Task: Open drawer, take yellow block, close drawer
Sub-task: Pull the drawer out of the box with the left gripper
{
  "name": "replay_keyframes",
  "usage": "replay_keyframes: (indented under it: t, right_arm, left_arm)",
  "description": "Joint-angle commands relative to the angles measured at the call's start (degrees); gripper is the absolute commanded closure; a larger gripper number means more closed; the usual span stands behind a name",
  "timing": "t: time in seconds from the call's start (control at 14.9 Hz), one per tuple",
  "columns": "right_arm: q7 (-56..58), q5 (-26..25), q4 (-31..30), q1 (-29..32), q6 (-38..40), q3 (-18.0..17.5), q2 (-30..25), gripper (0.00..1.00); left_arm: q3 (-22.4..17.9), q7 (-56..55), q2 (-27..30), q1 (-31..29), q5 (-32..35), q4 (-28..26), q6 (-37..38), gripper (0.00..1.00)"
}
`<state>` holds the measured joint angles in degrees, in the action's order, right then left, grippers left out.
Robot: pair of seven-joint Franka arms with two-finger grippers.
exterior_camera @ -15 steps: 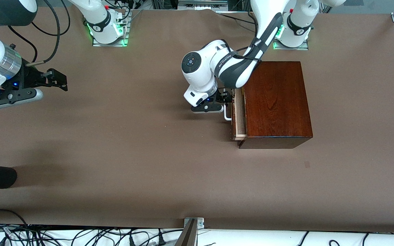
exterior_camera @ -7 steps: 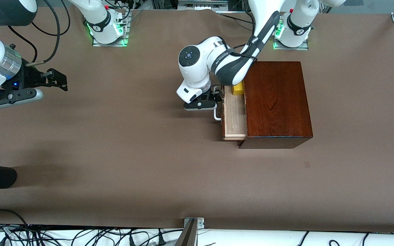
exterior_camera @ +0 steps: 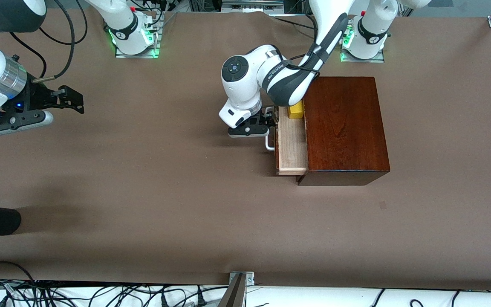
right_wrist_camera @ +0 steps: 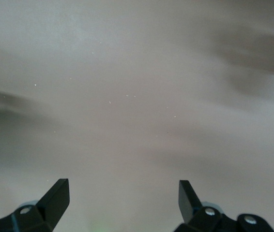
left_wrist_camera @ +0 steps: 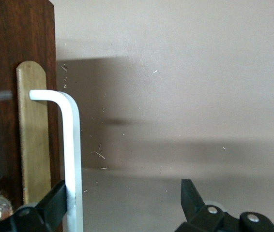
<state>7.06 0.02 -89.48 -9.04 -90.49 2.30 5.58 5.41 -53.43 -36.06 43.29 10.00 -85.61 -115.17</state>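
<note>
A plain brown covering spreads over the table; along the edge nearest the front camera runs a white strip strewn with black cables, and the two arm bases with green lights stand at the opposite edge. Toward the left arm's end sits the dark reddish-brown wooden box, its drawer pulled partly out so the pale wood interior shows. The yellow block lies in the drawer, at the corner farthest from the front camera, partly under the left arm. The left end effector is at the white handle. Only the left wrist view shows how: the fingers are spread, one finger touching the white bar, the other well apart from it, so nothing is pinched. The block does not appear there. The right end effector waits over bare table toward the right arm's end; its wrist view shows spread fingers over empty brown surface.
</note>
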Motion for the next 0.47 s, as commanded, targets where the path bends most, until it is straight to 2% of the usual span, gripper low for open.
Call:
replay_keyframes:
  t: [0.0,0.4]
  right_arm:
    - [-0.2,-0.5,1.4,0.1,0.7,0.0,0.7,0.00]
    - [-0.2,-0.5,1.4,0.2,0.7,0.0,0.7,0.00]
  left_arm:
    - [0.0,-1.2,-1.6,0.8,-3.6,2.1,-0.8,0.00]
    - [0.0,-2.8,-1.7,1.8,-4.2,2.2,-2.1,0.00]
